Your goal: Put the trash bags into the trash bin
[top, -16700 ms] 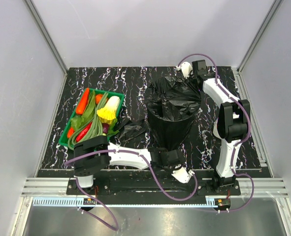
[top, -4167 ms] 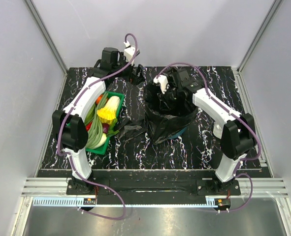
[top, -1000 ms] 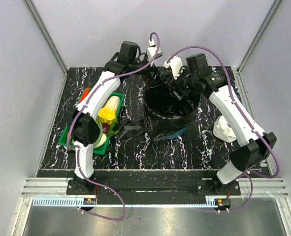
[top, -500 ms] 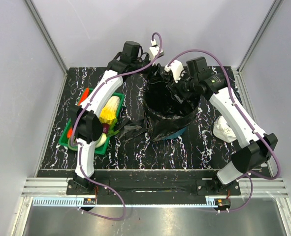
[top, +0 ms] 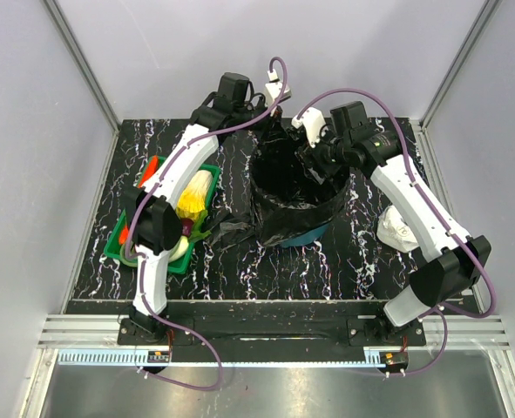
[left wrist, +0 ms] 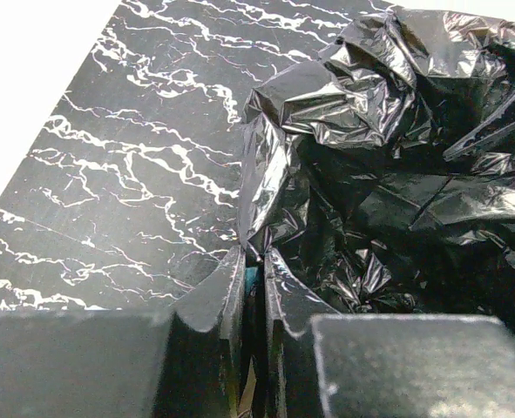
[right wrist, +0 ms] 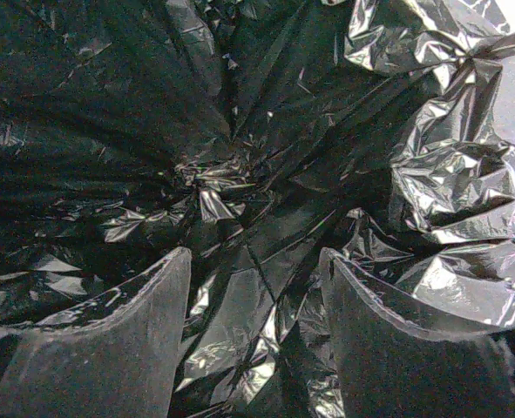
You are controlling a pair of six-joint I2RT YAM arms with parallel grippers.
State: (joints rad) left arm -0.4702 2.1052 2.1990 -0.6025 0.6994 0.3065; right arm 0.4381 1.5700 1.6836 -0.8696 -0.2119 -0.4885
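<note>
While the bucket-sized trash bag [top: 285, 187] lines the trash bin [top: 309, 235], the step in hand looks like seating its mouth over the rim.

Nearest the arm bases, the small folded trash bag [top: 231, 232] lies untouched on the marbled table [top: 240, 279], between the vegetable tray [top: 177, 266] and the bin. The big bag's film spills over the bin's near side, leaving only a teal sliver showing. Farther back, the right gripper [right wrist: 257, 261] hangs over the crumpled bag floor, jaws apart and holding nothing. At the far-left rim, the left gripper [left wrist: 253, 261] has its fingers pinched almost together on a fold of film. To do this well, I judge the left should draw that fold outward and down over the rim while the right presses film inward. It should go slowly, since thin plastic slips or tears.
</note>
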